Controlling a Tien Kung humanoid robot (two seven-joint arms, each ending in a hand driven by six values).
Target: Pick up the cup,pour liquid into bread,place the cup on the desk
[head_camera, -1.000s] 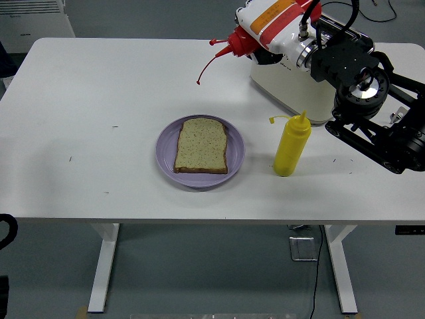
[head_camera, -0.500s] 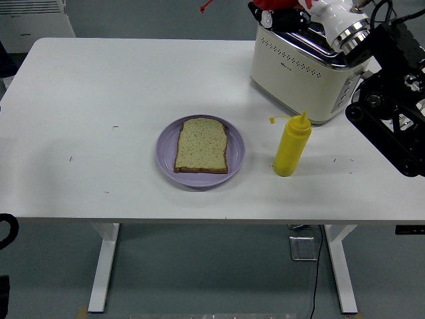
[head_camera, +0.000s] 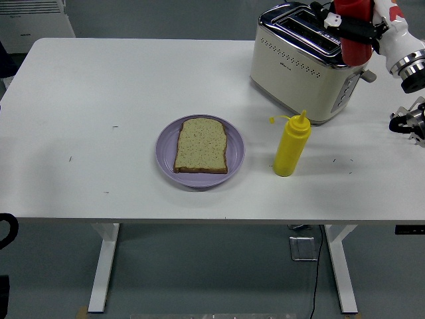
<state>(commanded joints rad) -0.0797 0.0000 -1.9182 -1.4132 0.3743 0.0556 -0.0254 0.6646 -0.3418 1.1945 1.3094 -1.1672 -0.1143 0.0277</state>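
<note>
the red squeeze bottle (head_camera: 354,30) (no cup is visible) looks like light, soft plastic that would yield under pressure, so a mid-body hold suits it. the right hand (head_camera: 355,28) is closed around that body, high over the toaster (head_camera: 302,63), well apart from the bread (head_camera: 202,145) on its purple plate (head_camera: 166,149).

A red squeeze bottle (head_camera: 353,30) was held upright high at the far right, above the counter, with black fingers of the right hand (head_camera: 352,25) wrapped around its body; its top ran out of view at the upper edge. A single slice of speckled bread (head_camera: 201,145) with a brown crust lay flat on a round lilac plate (head_camera: 236,147) near the middle of the white counter (head_camera: 99,119), well apart from the bottle.
</note>
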